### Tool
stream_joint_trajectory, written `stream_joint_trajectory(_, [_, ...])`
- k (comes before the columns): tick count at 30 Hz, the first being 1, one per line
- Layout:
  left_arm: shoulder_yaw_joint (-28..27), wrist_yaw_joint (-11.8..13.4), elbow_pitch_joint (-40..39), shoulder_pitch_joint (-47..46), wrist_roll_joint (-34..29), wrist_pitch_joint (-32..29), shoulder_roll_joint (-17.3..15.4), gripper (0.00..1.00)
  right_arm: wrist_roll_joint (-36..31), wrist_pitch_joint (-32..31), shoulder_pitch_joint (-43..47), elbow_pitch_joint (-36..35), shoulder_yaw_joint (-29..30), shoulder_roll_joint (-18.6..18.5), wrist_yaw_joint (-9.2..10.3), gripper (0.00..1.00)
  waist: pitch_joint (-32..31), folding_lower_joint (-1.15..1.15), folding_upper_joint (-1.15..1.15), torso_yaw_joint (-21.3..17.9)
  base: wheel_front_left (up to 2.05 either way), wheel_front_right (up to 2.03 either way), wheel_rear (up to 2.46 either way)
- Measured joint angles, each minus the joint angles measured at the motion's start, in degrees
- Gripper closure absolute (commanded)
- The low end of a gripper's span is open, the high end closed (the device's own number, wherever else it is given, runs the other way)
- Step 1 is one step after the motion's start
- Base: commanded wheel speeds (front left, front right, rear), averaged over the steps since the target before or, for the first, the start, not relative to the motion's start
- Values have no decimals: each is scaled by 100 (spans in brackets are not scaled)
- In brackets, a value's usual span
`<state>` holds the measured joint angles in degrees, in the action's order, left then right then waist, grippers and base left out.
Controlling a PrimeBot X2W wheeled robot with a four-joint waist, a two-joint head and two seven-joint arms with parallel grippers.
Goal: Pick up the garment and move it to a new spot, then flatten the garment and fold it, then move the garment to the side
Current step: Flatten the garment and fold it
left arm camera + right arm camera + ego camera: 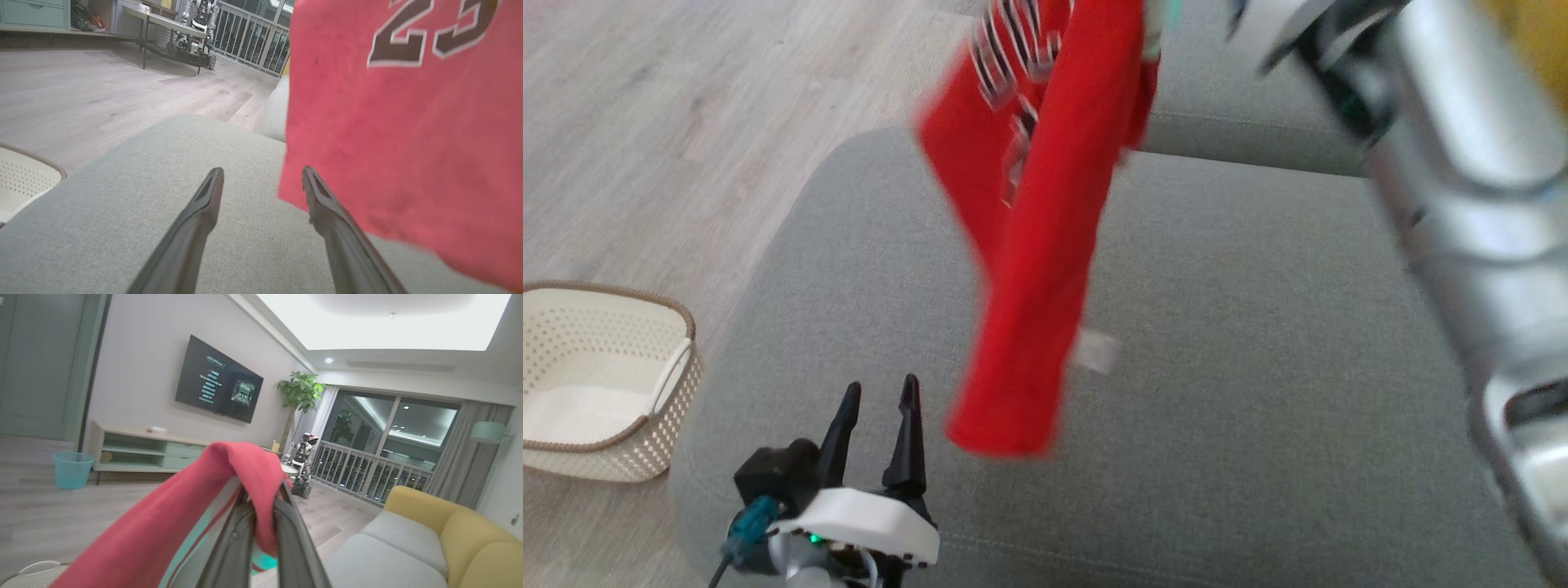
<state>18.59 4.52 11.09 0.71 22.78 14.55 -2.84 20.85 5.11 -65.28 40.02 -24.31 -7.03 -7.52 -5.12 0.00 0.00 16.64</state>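
Note:
The garment (pixel 1033 220) is a red jersey with dark, white-edged numbers, hanging in the air over the grey sofa cushion (pixel 1217 367). A white label dangles by its lower part. My right gripper (pixel 263 498) is shut on the garment's (pixel 171 522) top, with red cloth draped over and between its fingers. In the head view my right forearm (pixel 1462 188) rises blurred at the upper right. My left gripper (pixel 878 400) is open low over the cushion's near left corner, empty. In the left wrist view the garment (pixel 408 134) hangs just beyond the right fingertip (pixel 310 179).
A cream perforated basket (pixel 596 384) stands on the wooden floor left of the cushion. A second grey cushion (pixel 1241 106) lies behind. The right wrist view shows a yellow sofa back (pixel 457 522), a TV wall and a low cabinet far off.

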Motion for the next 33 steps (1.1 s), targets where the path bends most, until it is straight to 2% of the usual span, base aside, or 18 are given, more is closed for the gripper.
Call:
stream_joint_trajectory(3, [-38, 24, -41, 38, 100, 0, -2, 0, -188, 104, -319, 679, 430, -121, 0, 100, 48, 0, 0, -6, 0, 0, 0])
stream_joint_trajectory(6, [-57, 59, -116, 35, 91, 0, -2, 0, -520, 44, -232, 1539, 870, -318, 0, 100, 111, 0, 0, -40, 0, 0, 0])
stream_joint_trajectory(13, [-19, 114, -193, 14, 44, 0, -2, 0, -1382, -682, 1001, 3262, 1338, -976, 0, 100, 397, 0, 0, -170, 0, 0, 0])
stream_joint_trajectory(18, [154, 213, -243, -143, 48, 0, -1, 0, -1756, -822, 1408, 3477, 1759, -1438, 0, 100, 679, 0, 0, -290, 0, 0, 0])
stream_joint_trajectory(23, [274, 285, -265, -349, 49, 0, 0, 0, -2016, -779, 1408, 3477, 2132, -1490, 0, 100, 867, 0, 0, -409, 0, 0, 0])
stream_joint_trajectory(24, [283, 289, -265, -361, 49, 0, 0, 0, -2057, -733, 1408, 3477, 2164, -1474, 0, 77, 888, 0, 0, -429, 0, 0, 0])
stream_joint_trajectory(25, [290, 290, -263, -368, 49, 0, 0, 0, -2082, -691, 1411, 3477, 2190, -1445, 0, 5, 902, 0, 0, -445, 0, 0, 0])
stream_joint_trajectory(26, [298, 305, -261, -375, 49, 0, 0, 0, -2093, -655, 1415, 3478, 2203, -1407, 0, 0, 905, 0, 0, -459, 0, 0, 0])
stream_joint_trajectory(33, [296, 303, -198, -379, 49, 0, 0, 0, -2165, 55, 1451, 3277, 2013, -937, 0, 0, 698, 0, 0, -559, 0, 0, 0])
